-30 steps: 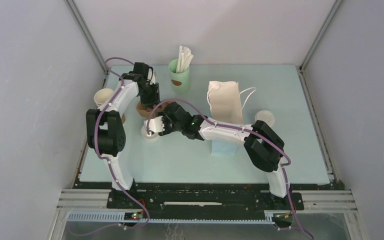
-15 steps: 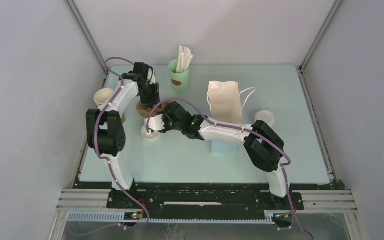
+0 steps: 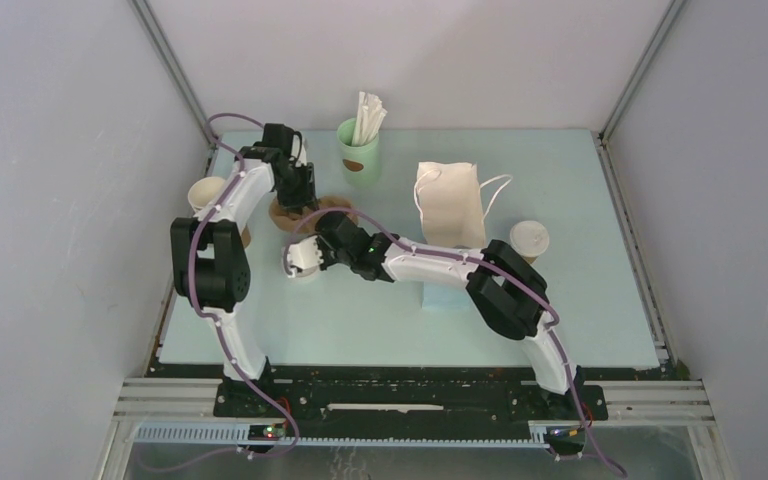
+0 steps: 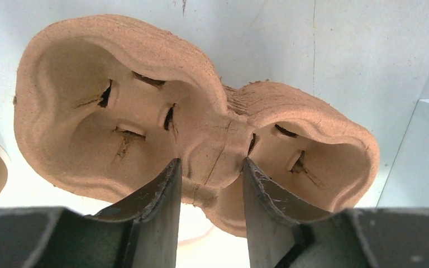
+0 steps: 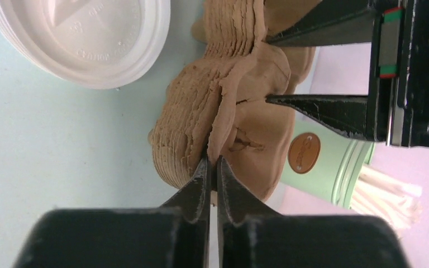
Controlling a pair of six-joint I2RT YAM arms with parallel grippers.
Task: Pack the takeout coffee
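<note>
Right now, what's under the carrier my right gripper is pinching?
A stack of nested pulp carriers, resting on the table. The right gripper pinches the lip of the top carrier. How many there are, and anything beneath the stack, is covered.

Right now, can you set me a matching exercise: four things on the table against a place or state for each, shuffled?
Things:
1. takeout coffee
2. mint-green cup
3. pulp carrier stack
4. paper bag

Places or states:
A. holds white sticks, near the far edge
B. upright at mid-table
C. stands just right of the paper bag
D. gripped by the left end effector and the right end effector

Pairs: 1-C, 2-A, 3-D, 4-B.
</note>
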